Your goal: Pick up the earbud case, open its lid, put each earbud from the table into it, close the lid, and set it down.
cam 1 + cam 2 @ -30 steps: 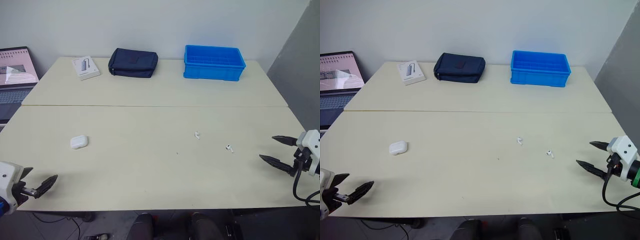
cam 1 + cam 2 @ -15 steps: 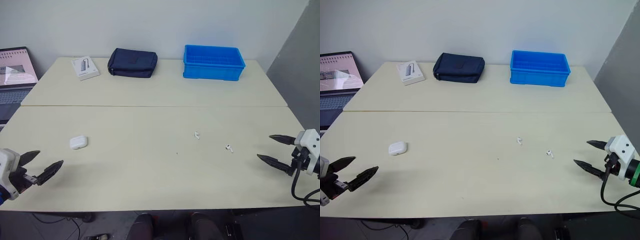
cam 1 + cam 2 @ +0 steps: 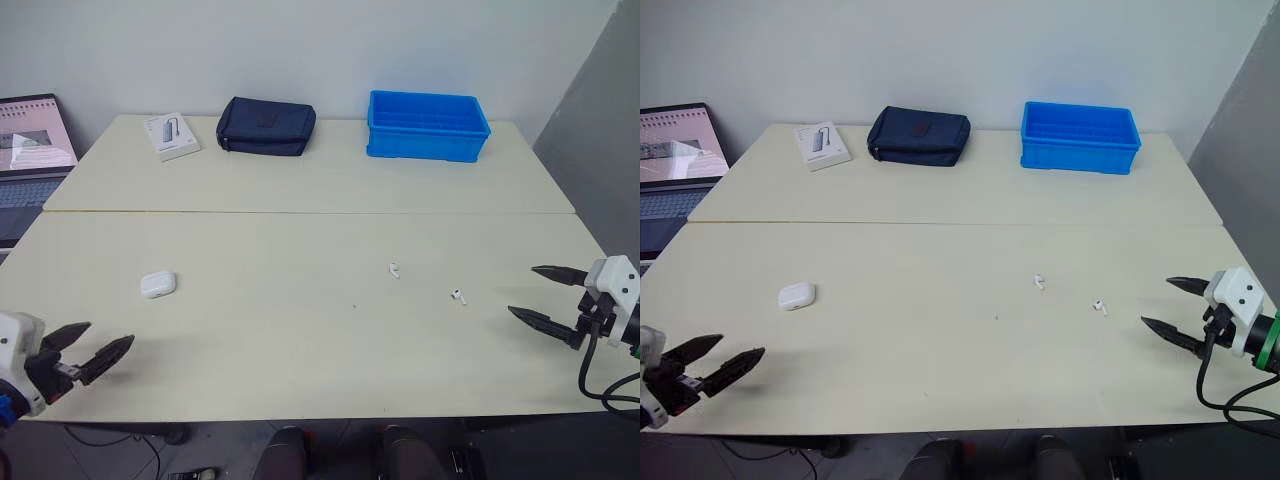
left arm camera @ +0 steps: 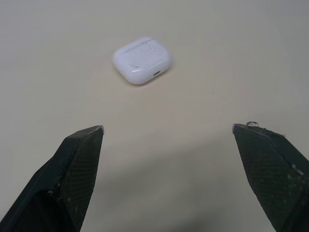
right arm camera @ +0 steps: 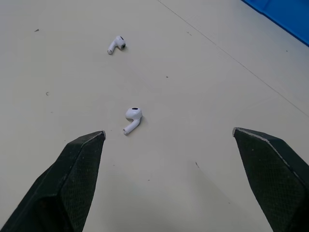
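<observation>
Left end effector (image 3: 110,333) edged inward over beige table (image 3: 300,340).

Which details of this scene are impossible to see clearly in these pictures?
- Laptop: cut off by the left edge of both eye views.
- Box: its print is too small to read in the eye views.
- Case: its inside is hidden by the shut lid, left wrist view.
- Earbuds: markings too small to tell which ear each fits.
- Bin: its near wall hides part of its floor.
</observation>
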### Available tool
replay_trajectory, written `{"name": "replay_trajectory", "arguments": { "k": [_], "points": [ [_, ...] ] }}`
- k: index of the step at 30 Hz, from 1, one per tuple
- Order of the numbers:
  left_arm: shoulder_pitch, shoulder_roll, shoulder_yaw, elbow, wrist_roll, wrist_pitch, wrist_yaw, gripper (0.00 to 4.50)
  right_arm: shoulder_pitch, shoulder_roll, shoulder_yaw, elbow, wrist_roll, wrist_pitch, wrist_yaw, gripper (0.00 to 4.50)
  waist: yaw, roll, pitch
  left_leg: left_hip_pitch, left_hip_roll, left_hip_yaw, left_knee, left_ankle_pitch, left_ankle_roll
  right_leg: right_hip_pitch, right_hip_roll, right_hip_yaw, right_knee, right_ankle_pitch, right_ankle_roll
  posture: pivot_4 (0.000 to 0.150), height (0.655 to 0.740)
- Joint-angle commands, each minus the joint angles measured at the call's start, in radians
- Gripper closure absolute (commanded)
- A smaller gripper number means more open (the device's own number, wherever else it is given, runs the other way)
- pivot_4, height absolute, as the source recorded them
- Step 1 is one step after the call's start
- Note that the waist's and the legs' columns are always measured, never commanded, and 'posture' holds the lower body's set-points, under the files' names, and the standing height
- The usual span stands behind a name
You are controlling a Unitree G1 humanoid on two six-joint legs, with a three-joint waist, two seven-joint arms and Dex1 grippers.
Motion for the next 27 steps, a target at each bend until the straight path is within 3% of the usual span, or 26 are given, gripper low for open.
{"name": "replay_trajectory", "arguments": {
  "k": [1, 10, 18, 27],
  "points": [
    [0.008, -0.023, 0.033, -0.059, -0.032, 0.053, 0.057, 0.0, -0.019, -0.011, -0.003, -0.013, -0.004, -0.016, 0.01, 0.06, 0.0, 0.0, 0.0, 0.0, 0.0, 0.0, 0.0, 0.0, 0.0, 0.0, 0.0, 0.0, 0.0, 0.0, 0.0, 0.15, 0.74],
    [-0.099, -0.162, -0.014, -0.102, -0.006, 0.121, 0.323, 0.0, -0.167, -0.015, 0.145, -0.163, 0.026, 0.117, 0.013, 0.06, 0.0, 0.0, 0.0, 0.001, 0.001, 0.0, 0.002, 0.0, 0.0, 0.001, 0.002, 0.001, 0.002, 0.004, 0.003, 0.15, 0.74],
    [-0.255, -0.267, -0.155, -0.071, 0.11, 0.112, 0.536, 0.0, -0.514, 0.066, 0.365, -0.283, 0.108, 0.398, -0.007, 0.06, 0.001, -0.001, -0.001, 0.0, 0.002, -0.001, 0.004, 0.0, 0.0, 0.0, 0.008, 0.001, 0.001, 0.008, 0.006, 0.15, 0.74],
    [-0.401, -0.296, -0.262, 0.05, 0.186, 0.123, 0.604, 0.0, -0.636, 0.146, 0.443, -0.281, 0.118, 0.43, 0.036, 0.06, 0.011, 0.0, -0.001, 0.0, 0.001, -0.003, 0.004, 0.0, 0.0, 0.001, 0.009, 0.0, 0.002, 0.009, 0.006, 0.15, 0.74]
  ]
}}
